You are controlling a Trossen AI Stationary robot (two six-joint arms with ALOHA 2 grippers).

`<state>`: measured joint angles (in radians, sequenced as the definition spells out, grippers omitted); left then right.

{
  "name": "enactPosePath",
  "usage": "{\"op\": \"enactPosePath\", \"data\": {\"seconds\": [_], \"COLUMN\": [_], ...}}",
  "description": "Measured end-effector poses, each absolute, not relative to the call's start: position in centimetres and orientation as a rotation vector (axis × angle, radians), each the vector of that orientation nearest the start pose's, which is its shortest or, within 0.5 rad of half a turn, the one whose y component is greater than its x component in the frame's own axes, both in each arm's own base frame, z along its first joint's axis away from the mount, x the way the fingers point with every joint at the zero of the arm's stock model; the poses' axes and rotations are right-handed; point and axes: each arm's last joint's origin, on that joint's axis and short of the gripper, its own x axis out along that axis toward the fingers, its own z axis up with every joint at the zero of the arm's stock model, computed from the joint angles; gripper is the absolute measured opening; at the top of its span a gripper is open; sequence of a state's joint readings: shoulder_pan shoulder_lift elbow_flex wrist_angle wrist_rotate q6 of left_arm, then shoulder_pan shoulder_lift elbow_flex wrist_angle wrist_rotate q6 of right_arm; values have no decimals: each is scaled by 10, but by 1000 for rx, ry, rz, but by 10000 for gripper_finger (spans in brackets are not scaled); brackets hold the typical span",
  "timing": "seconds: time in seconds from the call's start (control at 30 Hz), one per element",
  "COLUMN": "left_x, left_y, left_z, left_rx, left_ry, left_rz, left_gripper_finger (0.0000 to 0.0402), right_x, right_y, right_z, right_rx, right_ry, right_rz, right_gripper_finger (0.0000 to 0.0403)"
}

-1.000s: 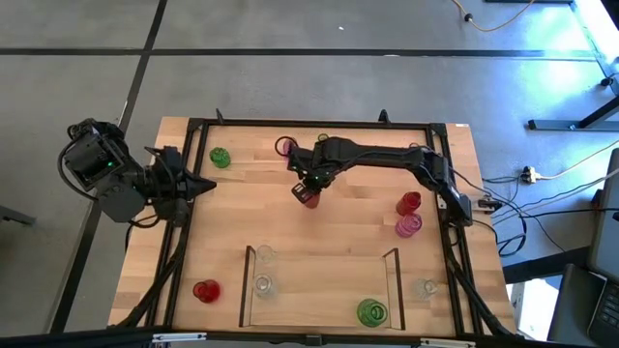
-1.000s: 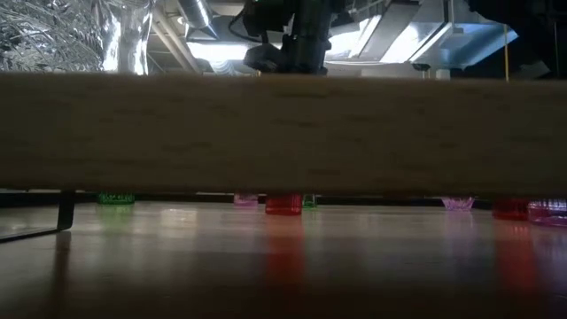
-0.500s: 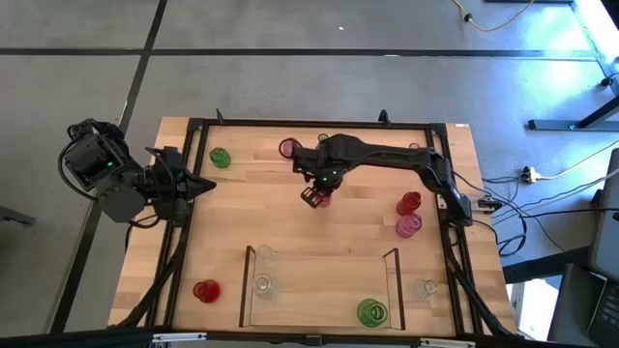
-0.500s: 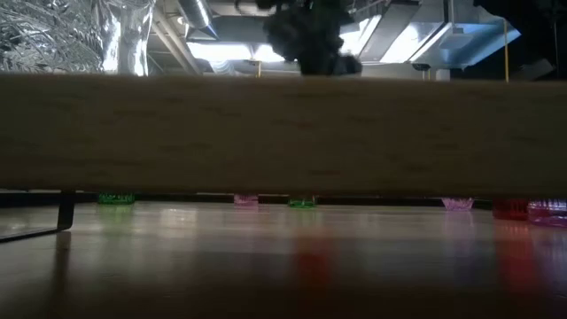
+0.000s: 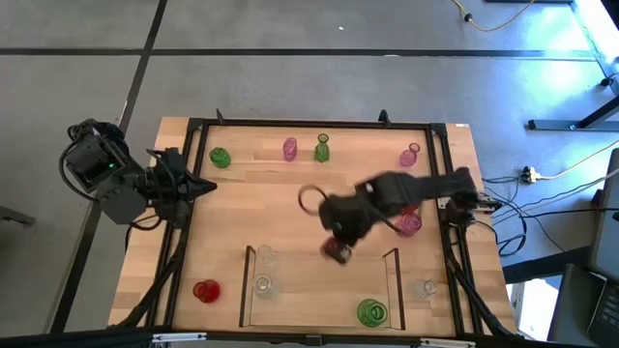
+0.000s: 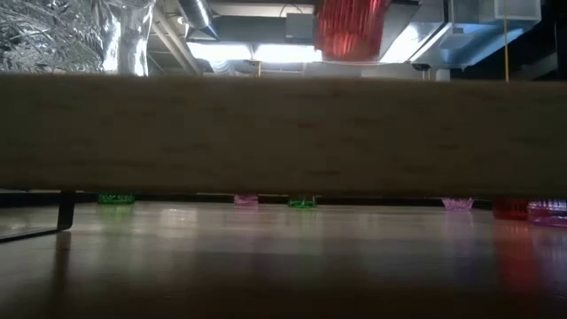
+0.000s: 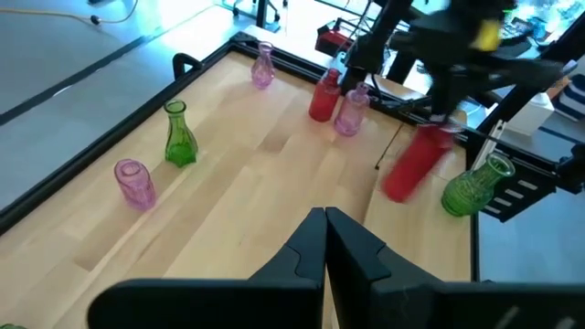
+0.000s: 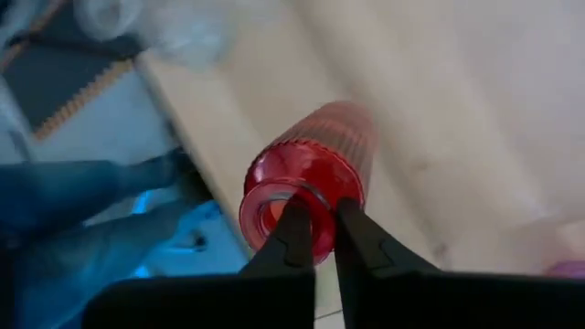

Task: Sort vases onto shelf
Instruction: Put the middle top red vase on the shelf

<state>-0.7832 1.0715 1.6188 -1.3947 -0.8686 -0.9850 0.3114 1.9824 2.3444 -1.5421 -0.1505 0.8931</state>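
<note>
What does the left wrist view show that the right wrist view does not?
Only the left wrist view shows the left gripper, jaws shut, and standing vases: a green vase and a pink vase. Both wrist views show the right gripper with its jaws pinching the rim of the red vase. Both show that red vase carried tilted above the table.

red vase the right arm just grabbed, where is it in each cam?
High view: red vase under the right hand, at the shelf's back edge.
Low view: hangs at the top, above the wood rail.
Left wrist view: blurred red shape right of centre, lifted.
Right wrist view: centre, neck pinched between the fingers.
Shared landmark: large green vase, also in the left wrist view.
</note>
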Motion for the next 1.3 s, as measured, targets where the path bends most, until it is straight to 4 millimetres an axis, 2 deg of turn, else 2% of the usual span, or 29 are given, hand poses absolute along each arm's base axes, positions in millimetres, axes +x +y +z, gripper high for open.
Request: {"op": "enactPosePath", "data": {"seconds": [0.13, 0.27, 0.37, 0.63, 1.0, 1.3], "left_x": [109, 111, 112, 113, 118, 118], "left_y": [-77, -79, -79, -80, -87, -87], "left_z": [448, 447, 447, 447, 444, 443], "left_rx": [-315, -294, -294, -308, -328, -329], "left_ry": [467, 474, 476, 485, 525, 535], "left_rz": [340, 339, 344, 336, 313, 305], "left_gripper_finger": [0, 0, 0, 0, 0, 0], "right_x": [337, 343, 350, 365, 365, 364], "right_y": [160, 196, 211, 221, 222, 236], "right_z": [400, 389, 381, 361, 346, 328], "right_rx": [664, 678, 679, 616, 545, 500], "right_ry": [1289, 1284, 1266, 1289, 1372, 1462], "right_rz": [-76, 44, 77, 131, 117, 133], "right_gripper_finger": [1, 0, 0, 0, 0, 0]}}
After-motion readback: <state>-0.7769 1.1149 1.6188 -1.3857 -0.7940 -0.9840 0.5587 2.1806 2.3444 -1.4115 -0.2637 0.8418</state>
